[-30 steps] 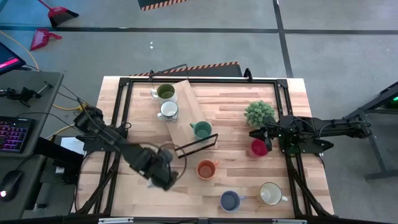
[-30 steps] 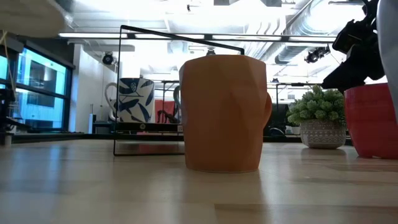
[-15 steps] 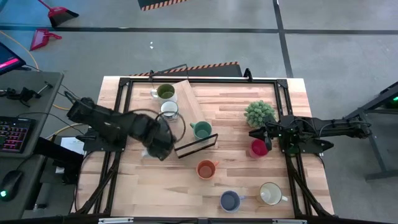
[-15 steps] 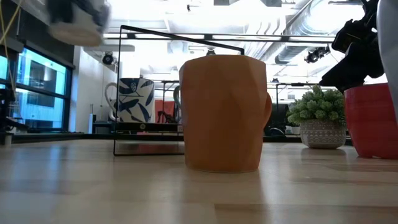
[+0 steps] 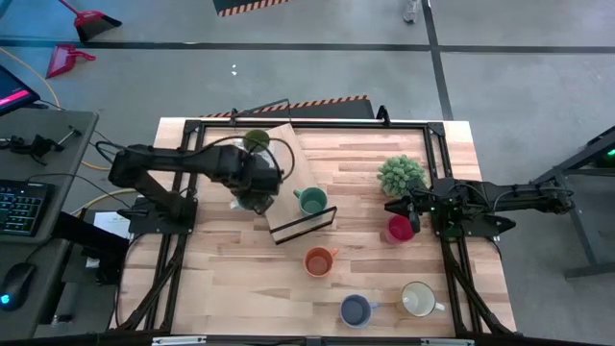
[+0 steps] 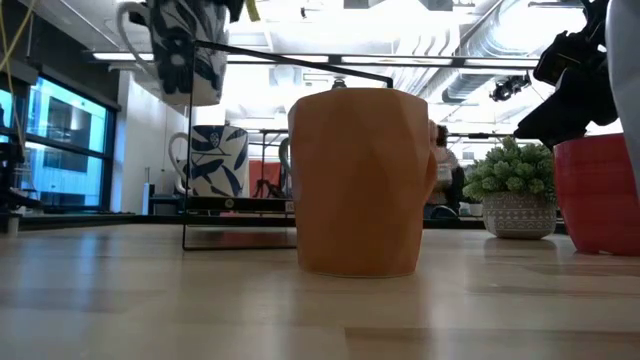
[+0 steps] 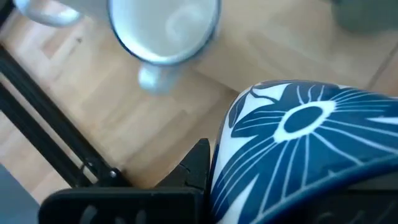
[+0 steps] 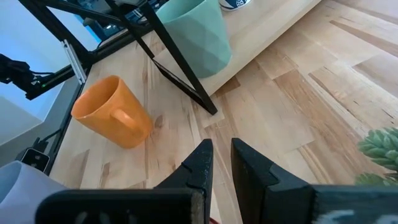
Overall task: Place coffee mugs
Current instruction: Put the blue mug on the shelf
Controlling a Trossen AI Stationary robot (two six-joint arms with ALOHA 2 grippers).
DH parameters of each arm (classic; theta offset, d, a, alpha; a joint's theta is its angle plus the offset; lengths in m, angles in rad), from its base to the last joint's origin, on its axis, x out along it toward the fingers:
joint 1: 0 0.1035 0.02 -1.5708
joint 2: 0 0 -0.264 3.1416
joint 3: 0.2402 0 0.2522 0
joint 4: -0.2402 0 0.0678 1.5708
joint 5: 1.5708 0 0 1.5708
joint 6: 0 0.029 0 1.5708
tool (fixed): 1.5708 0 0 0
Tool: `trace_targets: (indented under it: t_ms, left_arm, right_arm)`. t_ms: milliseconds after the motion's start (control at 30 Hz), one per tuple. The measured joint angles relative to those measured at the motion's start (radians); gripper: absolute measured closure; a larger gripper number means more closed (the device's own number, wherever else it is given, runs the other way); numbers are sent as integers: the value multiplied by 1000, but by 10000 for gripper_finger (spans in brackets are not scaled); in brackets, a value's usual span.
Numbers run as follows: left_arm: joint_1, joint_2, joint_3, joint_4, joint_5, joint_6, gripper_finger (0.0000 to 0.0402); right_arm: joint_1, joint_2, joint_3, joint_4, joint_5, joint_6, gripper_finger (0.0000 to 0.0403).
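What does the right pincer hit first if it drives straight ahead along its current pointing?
Probably bare table first: the right pincer tilts down at open wood. Farther along that line sit the black rack leg and the teal mug. The orange mug lies off to one side. Depth is uncertain.

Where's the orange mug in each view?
High: orange mug, table centre, toward the front edge.
Low: fills the picture's centre.
Left wrist: not in it.
Right wrist: left of centre, lying sideways in the frame.
Shared landmark: black wire rack next to it.
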Motion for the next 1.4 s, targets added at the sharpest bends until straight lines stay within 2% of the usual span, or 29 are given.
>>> trace_targets:
  t_ms: [200,367,667,900,1400]
  left_arm:
    - [91,1,9,117,-29,90,382]
    - [160,53,89,178,-44,190,382]
    - [290,294,432,158,-54,420,382]
    - [406,426,653,11,-62,543,382]
    - [570,493,669,57,-41,776,382]
  right_arm:
    - [0,0,0,0,30,-6,364]
    - [0,0,0,0,34,-6,364]
    - [0,0,0,2,34,3,364]
    - [0,0,0,5,34,3,364]
    - [0,0,0,24,32,24,364]
